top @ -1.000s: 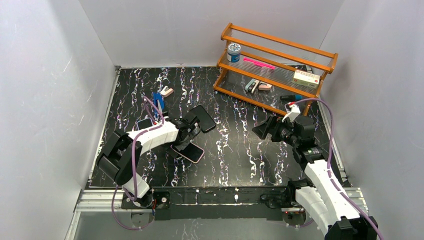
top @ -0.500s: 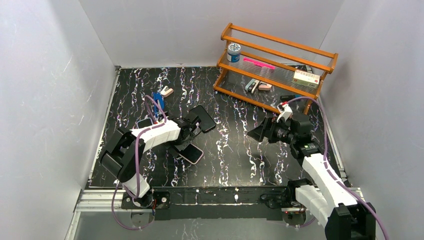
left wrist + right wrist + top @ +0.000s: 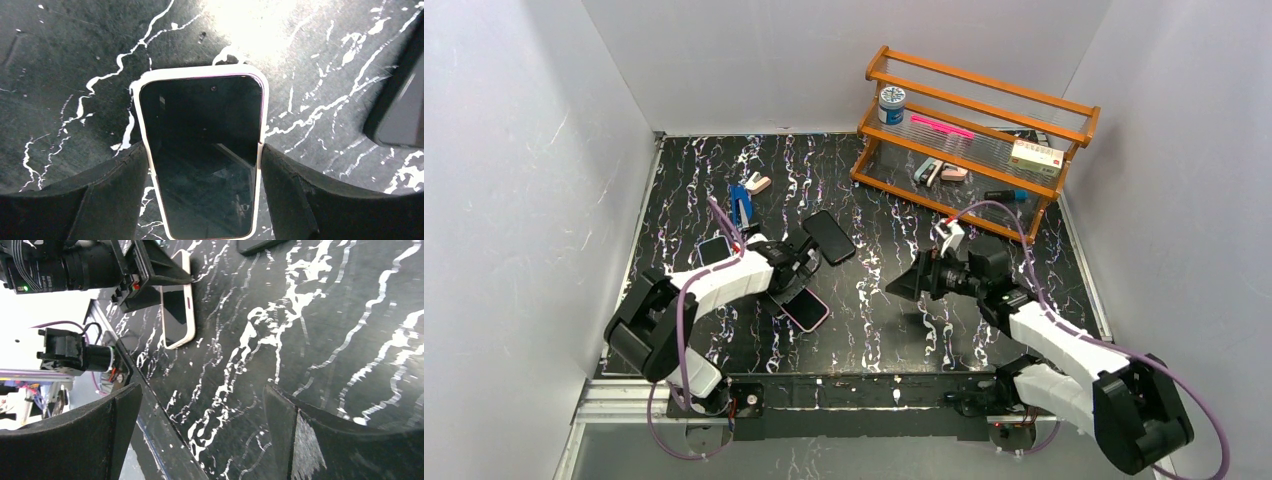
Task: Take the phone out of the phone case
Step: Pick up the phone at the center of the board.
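A phone with a dark screen (image 3: pixel 202 145) lies face up in a pale pink phone case (image 3: pixel 200 71) on the black marbled table, also in the top view (image 3: pixel 804 309) and the right wrist view (image 3: pixel 178 315). My left gripper (image 3: pixel 789 283) (image 3: pixel 203 149) straddles it. Its two black fingers (image 3: pixel 125 175) touch the case's long edges on either side. My right gripper (image 3: pixel 906 283) (image 3: pixel 202 400) hovers open over bare table to the right of the phone, nothing between its fingers.
A bare black phone (image 3: pixel 829 237) lies just beyond the left gripper, with another dark phone (image 3: pixel 714 247) to its left and a blue object (image 3: pixel 742 200) further back. A wooden rack (image 3: pixel 974 140) with small items stands at the back right. White walls enclose the table.
The left gripper's jaws have narrowed onto the sides of the phone case. The right arm has swung left and lower, toward the middle of the table.
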`<state>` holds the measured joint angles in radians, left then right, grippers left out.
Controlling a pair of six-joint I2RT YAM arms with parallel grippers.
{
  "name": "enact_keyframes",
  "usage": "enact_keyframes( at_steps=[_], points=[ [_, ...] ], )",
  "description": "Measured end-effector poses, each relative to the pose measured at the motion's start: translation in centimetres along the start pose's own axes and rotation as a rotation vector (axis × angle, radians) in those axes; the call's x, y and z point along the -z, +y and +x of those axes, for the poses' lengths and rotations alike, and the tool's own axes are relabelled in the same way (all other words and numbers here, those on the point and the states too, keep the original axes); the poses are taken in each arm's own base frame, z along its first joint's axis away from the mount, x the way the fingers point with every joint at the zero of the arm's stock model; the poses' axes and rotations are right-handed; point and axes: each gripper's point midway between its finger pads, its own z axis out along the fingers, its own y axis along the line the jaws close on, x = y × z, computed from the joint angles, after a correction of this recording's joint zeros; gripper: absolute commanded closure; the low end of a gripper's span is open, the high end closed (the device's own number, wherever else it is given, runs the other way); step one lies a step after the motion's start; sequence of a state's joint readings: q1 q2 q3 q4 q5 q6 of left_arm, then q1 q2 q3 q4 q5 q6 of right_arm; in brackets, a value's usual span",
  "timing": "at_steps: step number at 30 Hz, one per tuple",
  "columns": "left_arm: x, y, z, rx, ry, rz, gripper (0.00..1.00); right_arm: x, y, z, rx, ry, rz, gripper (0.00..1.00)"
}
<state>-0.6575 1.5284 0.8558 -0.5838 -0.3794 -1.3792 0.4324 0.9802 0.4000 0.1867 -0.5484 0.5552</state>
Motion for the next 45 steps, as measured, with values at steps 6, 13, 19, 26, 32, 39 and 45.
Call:
enact_keyframes(
  at_steps=[6,13,19,26,32,39,45],
  points=[
    [0.8,-0.8,0.6,0.029,0.031,0.132,0.83,-2.8,2.5,2.2,-0.008,0.044,-0.083,0.06],
    [2.3,-2.7,1.1,0.050,0.070,0.291,0.89,-6.2,3.9,5.9,-0.001,0.147,-0.147,0.13],
    [3.7,-3.9,1.4,0.050,0.095,0.412,0.89,-8.7,3.6,7.7,0.004,0.198,-0.169,0.17],
    [4.9,-4.8,1.4,0.034,0.107,0.483,0.89,-11.2,4.2,7.7,0.055,0.201,-0.237,0.33],
    [5.4,-5.0,1.3,0.023,0.108,0.510,0.71,-12.5,5.5,7.2,0.094,0.197,-0.329,0.80],
    [6.8,-5.2,0.4,-0.023,0.062,0.569,0.07,-12.4,5.5,6.4,0.075,0.175,-0.321,0.99],
    [9.9,-6.0,-1.7,-0.098,-0.057,0.718,0.02,-11.1,7.1,4.3,0.064,0.124,-0.368,0.99]
  ],
)
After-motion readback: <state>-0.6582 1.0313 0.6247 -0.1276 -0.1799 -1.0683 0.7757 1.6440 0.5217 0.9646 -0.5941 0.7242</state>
